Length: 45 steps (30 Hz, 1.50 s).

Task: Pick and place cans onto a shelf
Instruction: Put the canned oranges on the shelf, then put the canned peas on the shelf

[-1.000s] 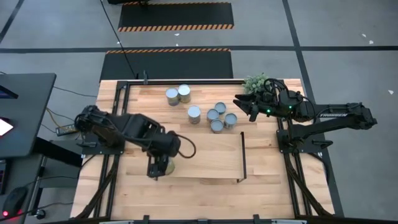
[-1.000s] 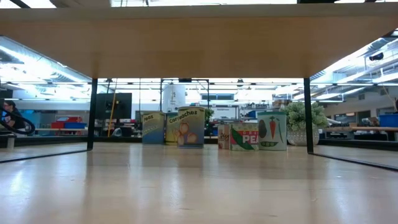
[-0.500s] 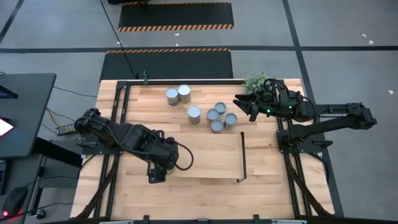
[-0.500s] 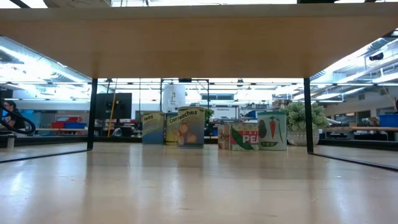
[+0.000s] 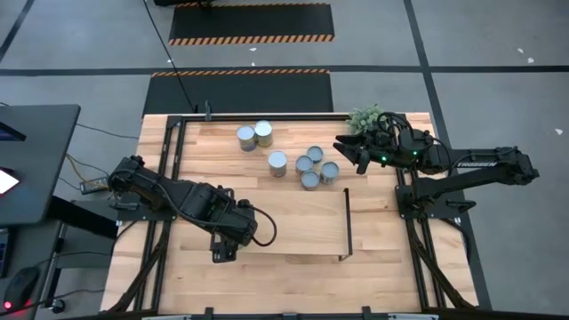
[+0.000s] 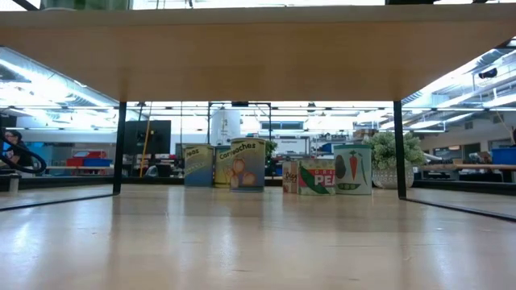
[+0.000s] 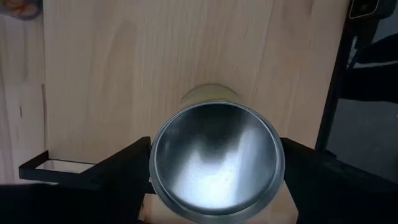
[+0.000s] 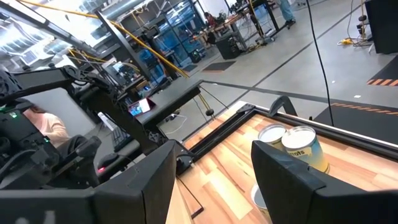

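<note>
A: Left gripper point(image 7: 214, 180) over the shelf point(image 5: 293, 218), fingers point(image 7: 118, 171) either side of a can point(image 7: 216, 163); gripping or released, cannot tell.

B: Could tip if bumped on withdrawal. Right gripper point(image 8: 211, 177) spread, empty, near seven cans point(image 5: 307, 165).

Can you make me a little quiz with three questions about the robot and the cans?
1. True or false: the left gripper has a can between its fingers.
2. How many cans stand loose on the table, off the shelf, seen from above?
3. Which arm waits near the little plant: A left, B right?

Key: 1 true. 2 seven. 3 B, the right gripper hangs there, fingers apart, holding nothing.
</note>
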### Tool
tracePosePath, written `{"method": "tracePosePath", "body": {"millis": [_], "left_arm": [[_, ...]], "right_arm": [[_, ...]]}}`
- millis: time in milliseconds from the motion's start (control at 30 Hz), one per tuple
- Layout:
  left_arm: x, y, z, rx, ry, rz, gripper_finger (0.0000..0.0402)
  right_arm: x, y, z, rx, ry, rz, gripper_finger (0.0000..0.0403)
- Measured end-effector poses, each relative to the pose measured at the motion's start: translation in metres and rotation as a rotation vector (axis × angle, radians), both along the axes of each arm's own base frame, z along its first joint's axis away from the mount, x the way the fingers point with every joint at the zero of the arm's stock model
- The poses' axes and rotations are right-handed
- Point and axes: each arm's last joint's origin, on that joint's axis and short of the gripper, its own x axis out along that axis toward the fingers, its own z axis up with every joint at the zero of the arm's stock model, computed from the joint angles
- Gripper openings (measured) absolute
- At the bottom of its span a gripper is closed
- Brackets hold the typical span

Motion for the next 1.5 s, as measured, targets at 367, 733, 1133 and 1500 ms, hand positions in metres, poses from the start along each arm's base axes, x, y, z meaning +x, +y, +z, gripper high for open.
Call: {"method": "tracePosePath", "body": {"millis": [367,733,1133,1500], "left_arm": [[0.001,0.000,-0.002,0.021,0.004,-0.001,0.0351],[-0.008,0.009,0.010,-0.021,-0.026,0.016,0.0354],[-0.023,0.019,0.027,-0.052,-0.081,0.016,0.0355],[-0.018,0.090,0.041,0.123,-0.165,0.036,0.0354]], "right_arm": [[0.000,0.000,0.000,0.000,0.000,0.001,0.0217],[0.000,0.000,0.000,0.000,0.000,0.003,0.0217],[0.000,0.000,0.000,0.001,-0.004,0.018,0.0217],[0.000,0.000,0.001,-0.002,-0.010,0.009,0.0217]]}}
